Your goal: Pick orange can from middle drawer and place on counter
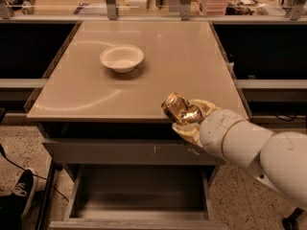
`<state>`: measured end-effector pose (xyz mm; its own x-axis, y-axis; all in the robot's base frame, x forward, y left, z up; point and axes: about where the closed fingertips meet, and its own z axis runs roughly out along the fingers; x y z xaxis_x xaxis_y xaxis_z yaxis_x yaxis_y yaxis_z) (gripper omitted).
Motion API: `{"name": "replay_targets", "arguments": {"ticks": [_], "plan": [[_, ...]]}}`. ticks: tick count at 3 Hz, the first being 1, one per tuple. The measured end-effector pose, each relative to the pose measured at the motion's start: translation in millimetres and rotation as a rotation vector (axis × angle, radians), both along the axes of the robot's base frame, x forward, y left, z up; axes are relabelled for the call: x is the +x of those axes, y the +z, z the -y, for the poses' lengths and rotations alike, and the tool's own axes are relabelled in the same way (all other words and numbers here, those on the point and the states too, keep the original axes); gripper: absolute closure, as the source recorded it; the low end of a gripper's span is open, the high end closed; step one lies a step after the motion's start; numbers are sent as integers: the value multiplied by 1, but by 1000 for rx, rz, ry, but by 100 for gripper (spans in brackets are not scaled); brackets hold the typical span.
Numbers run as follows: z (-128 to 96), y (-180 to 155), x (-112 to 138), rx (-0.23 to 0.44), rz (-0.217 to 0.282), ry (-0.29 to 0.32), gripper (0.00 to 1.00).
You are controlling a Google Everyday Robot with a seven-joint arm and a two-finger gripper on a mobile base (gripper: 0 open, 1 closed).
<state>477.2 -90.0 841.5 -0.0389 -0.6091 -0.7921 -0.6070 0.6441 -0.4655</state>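
Note:
The orange can, dark orange-brown with a shiny end, is held in my gripper at the front edge of the counter, right of centre. The can is tilted and sits at about the height of the counter's front rim. My white arm reaches in from the lower right. The middle drawer stands pulled out below, its grey floor bare.
A white bowl sits on the counter's left-centre. A grey drawer front with white scratches is just under the counter. A glass partition with clutter lines the back. A shoe and cable lie on the floor at left.

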Motion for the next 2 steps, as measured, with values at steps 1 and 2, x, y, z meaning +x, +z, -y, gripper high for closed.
{"name": "replay_targets", "arguments": {"ticks": [1,2], "plan": [[23,23,38,-37,28,-23,100],[43,26,72,-72,7,-29,100]]}}
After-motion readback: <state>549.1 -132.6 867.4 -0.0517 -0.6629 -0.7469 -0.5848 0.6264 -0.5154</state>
